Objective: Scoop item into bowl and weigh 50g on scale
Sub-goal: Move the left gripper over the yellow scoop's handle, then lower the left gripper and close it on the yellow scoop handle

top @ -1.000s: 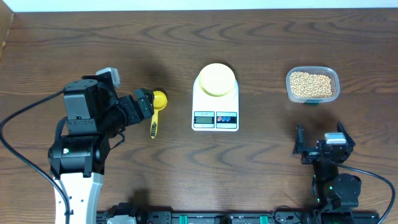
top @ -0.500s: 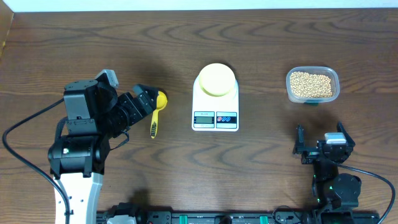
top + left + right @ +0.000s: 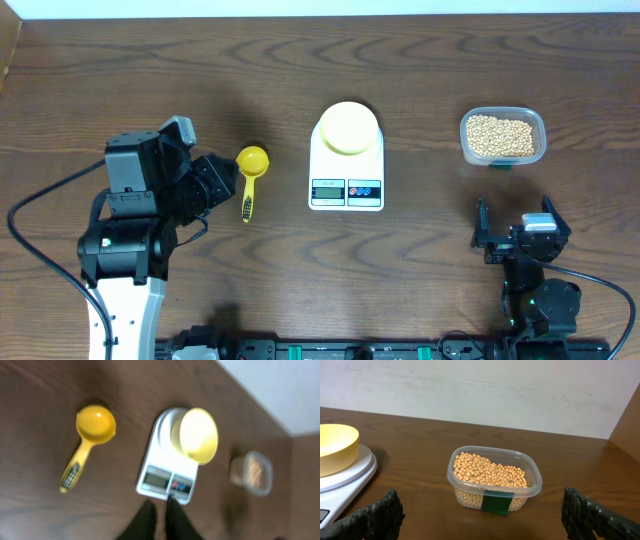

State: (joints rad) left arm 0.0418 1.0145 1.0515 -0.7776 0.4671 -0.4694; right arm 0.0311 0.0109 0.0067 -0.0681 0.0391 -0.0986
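Tan beans fill a clear container at the right rear. The pale-yellow bowl rests on the white scale in the middle; the left wrist view shows both, bowl and scale. A yellow scoop lies flat on the table left of the scale. My left gripper is just left of the scoop, apart from it. In its wrist view the left gripper is shut on nothing. My right gripper stands wide open, facing the container of beans.
The brown wooden table ends at a pale wall at the back. The left arm's cable loops over the table at the far left. The right arm's base sits at the front right.
My left gripper has stayed beside the scoop and closed with nothing in it. The scoop still lies on the table. The right arm has not moved.
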